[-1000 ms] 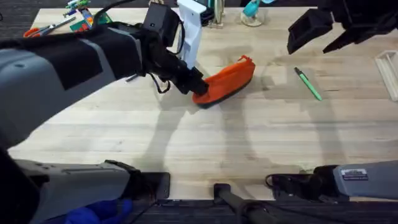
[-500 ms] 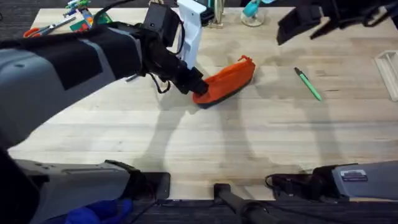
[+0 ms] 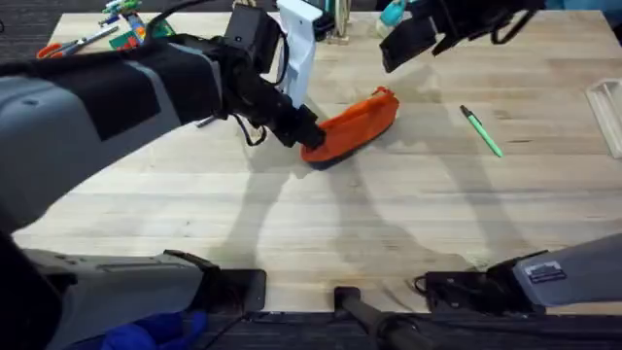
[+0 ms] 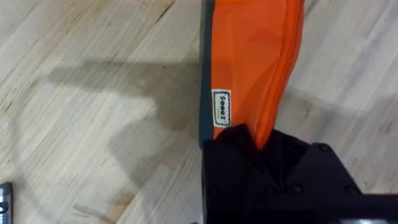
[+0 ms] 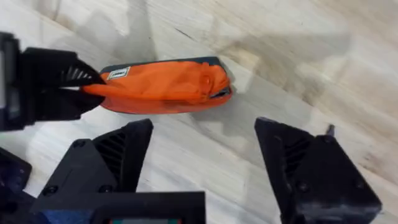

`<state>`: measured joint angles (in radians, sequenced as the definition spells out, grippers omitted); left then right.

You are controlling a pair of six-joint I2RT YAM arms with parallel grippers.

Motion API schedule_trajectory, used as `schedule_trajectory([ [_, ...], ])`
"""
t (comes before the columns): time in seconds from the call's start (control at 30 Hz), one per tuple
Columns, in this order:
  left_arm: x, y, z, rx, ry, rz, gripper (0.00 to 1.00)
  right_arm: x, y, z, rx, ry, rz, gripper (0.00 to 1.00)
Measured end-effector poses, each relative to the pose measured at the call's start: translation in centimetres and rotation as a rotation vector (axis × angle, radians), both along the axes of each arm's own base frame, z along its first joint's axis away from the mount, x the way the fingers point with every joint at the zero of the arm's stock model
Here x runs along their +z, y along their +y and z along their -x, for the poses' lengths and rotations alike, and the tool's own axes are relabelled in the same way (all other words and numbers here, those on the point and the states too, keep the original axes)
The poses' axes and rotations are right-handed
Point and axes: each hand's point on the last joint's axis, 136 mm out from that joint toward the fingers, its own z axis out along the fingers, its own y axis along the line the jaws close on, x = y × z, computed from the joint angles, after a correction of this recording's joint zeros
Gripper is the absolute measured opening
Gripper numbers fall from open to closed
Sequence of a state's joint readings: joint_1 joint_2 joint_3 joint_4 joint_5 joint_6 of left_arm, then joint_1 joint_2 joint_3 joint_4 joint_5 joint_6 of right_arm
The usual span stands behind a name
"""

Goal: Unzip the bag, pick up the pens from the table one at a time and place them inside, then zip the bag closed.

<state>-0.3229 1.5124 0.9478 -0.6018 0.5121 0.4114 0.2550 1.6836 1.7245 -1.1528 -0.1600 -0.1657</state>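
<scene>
- The left gripper [image 3: 303, 131] is pinching the near left end of the bag [image 3: 356, 124]; its black fingers are pressed onto the orange fabric, and in the left wrist view the fabric is running down between them [image 4: 261, 140].
- The bag is lying on the table [image 3: 389, 214], in the middle part of it, closer to the far edge than to the near edge. Its dark grey base is showing along the lower side, and a small white label [image 4: 221, 107] is sitting on the side, just beside the left gripper.
- The far right end of the bag is free; in the right wrist view there is a small dark gap at that end [image 5: 217, 92], but I cannot tell how far the zipper is open.
- The right gripper [image 3: 413, 37] is hanging above the table near the far edge, beyond the free end of the bag and not touching it. Its fingers are spread wide and are holding nothing.
- One green pen [image 3: 481, 131] is lying on the table to the right of the bag, well apart from it, at a slant toward the right edge.
- In the right wrist view the bag [image 5: 165, 84] is appearing between the two spread fingers [image 5: 118, 155], farther away.
</scene>
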Motion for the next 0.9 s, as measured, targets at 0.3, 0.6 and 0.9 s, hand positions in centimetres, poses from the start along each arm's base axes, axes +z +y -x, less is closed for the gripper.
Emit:
schedule_trajectory([
  [0.3,0.0,0.0,0.0,0.000,0.000,0.000,0.042,-3.3,0.1,-0.9,-0.022,0.089,0.024,0.990],
  [0.6,0.0,0.0,0.0,0.000,0.000,0.000,0.042,-3.2,0.4,-1.8,-0.025,0.056,0.013,0.990],
  [0.9,0.0,0.0,0.0,0.000,0.000,0.000,0.041,-2.8,0.8,-3.0,-0.020,0.005,0.000,0.988],
])
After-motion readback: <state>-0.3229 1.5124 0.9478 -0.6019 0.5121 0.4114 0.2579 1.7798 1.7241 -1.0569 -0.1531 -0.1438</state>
